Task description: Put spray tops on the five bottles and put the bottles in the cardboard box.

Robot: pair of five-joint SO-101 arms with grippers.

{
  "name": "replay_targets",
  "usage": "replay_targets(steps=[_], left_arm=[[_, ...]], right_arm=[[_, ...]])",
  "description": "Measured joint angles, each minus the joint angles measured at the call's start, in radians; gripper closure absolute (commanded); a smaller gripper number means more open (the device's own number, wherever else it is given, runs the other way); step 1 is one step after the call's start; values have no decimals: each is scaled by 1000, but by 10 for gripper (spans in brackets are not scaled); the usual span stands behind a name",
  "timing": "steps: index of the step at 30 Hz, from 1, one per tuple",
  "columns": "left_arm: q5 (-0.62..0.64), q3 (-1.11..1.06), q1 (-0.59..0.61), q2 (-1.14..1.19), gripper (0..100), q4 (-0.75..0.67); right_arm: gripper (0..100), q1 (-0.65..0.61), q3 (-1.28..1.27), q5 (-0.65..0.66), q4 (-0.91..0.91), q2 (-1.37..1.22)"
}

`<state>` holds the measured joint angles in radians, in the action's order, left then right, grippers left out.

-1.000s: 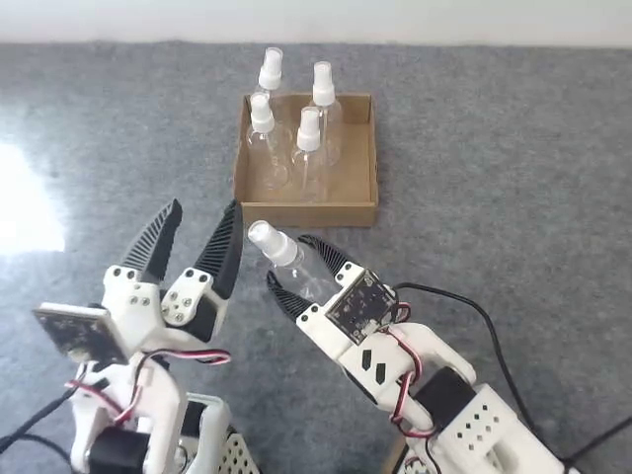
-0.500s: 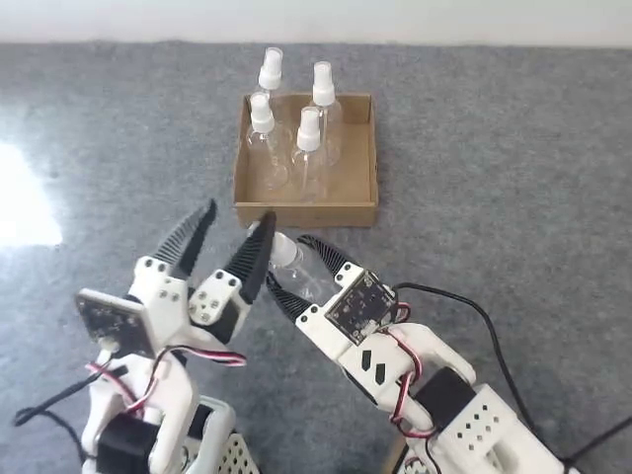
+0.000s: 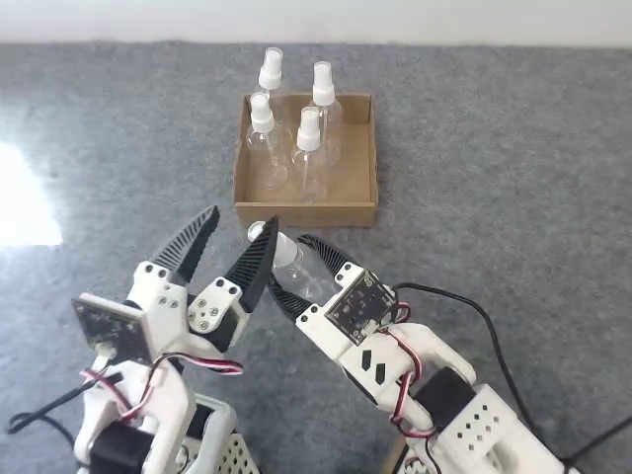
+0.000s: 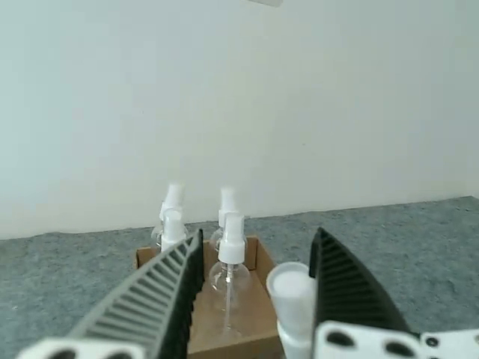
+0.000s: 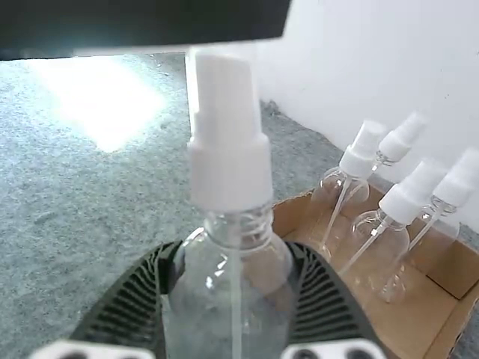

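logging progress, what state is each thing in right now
brown cardboard box: open-topped, holds four bottles
four clear plastic spray bottles: upright in the box, white tops on
fifth clear plastic spray bottle: tilted, white top on, outside the box
right gripper: shut on the fifth bottle
left gripper: open, at that bottle's top

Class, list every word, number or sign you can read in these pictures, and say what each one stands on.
No text can be read anywhere.
On the box: none, plain cardboard.
On the held bottle and the other bottles: none, clear with no labels.
On the camera boards of the arms: any print is too small to read.
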<state>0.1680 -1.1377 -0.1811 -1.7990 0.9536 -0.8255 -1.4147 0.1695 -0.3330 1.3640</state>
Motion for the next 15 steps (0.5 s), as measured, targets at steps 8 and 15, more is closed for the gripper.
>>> replay_targets(steps=[8,15], left_arm=[[51,11,129,0,787,2],[54,-14,144,0,787,-37]], right_arm=[[985,-2,0,0,0,0],[985,2,0,0,0,0]])
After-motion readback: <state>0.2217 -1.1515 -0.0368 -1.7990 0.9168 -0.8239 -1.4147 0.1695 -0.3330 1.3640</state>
